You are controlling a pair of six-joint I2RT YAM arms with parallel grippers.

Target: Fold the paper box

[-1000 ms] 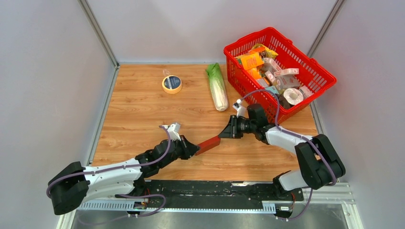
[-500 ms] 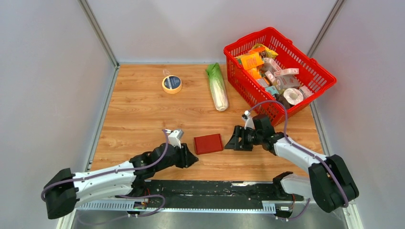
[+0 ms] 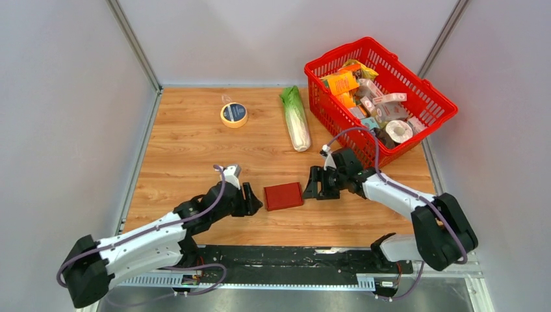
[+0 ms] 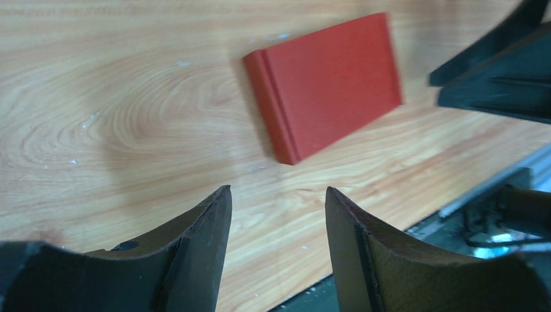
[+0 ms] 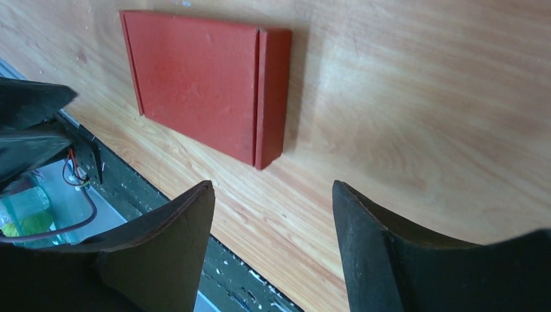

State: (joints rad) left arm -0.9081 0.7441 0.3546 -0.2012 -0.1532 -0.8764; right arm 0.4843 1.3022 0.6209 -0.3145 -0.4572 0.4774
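Both arms stretch forward and inward, held low. The left tool and right tool face each other, jaws spread apart.

Wooden table bears paper box, tape roll, cabbage, basket

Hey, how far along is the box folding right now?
Nearly done, by the look of it: the paper box lies on the table as a closed, shallow block, no flaps sticking out. In hand: nothing; the left gripper and right gripper both stand open on either side of it, not touching. Left: probably clamping the box between both grippers.
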